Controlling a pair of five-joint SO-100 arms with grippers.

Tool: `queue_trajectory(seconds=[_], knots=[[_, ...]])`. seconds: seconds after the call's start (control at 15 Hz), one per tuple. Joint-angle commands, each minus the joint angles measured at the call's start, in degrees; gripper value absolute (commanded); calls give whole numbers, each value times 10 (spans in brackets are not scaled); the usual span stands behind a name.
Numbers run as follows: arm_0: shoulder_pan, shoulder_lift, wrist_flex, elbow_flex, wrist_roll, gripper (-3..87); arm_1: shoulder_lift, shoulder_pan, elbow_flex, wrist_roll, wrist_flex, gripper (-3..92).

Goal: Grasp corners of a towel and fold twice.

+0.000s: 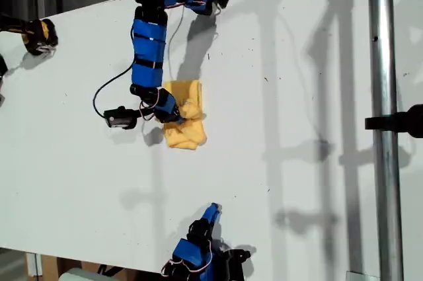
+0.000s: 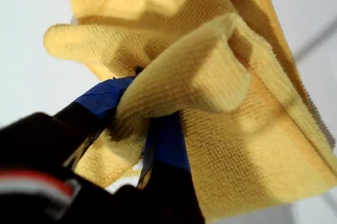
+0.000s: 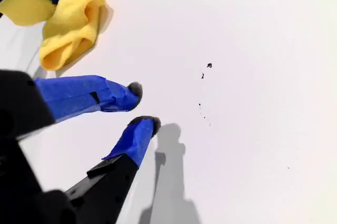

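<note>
Exterior view: the towel [image 1: 184,114] sits bunched on the white tabletop [image 1: 284,162] near the middle, with your first end effector [image 1: 173,114] on it. Lift gently, or the bunched layers may drag. A cable [image 1: 109,86] trails nearby, and a pole [image 1: 383,122] stands at this view's right.

First wrist view: jaws are clamped on a fold of cloth [image 2: 210,76]; can't tell if it's a real corner.

Second wrist view: your second end effector [image 3: 139,108] is parted, holding nothing, with the towel [image 3: 68,29] near but apart.
</note>
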Motion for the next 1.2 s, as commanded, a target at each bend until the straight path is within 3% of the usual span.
queue_trajectory(seconds=[0.0,0.07,0.2,0.33,0.4,0.53,0.73,0.87,1.13], knots=[[7,4,1,-3,-9,84,-10,-12,-61,3,-25,-1],[7,4,1,-3,-9,84,-8,-19,-74,-1,-25,34],[4,4,1,-2,-9,86,28,-38,-96,-12,-22,264],[4,4,1,-2,-10,86,95,-53,-95,-33,-29,383],[4,4,0,-2,-11,86,127,-55,-95,-43,-29,358],[4,4,0,-2,-11,86,205,-48,-76,-43,-18,70],[5,4,-1,2,-7,87,410,-11,45,-43,-18,39],[4,4,-3,9,-7,85,578,25,171,-40,49,-1],[5,4,-2,20,12,81,965,54,575,35,118,-2]])
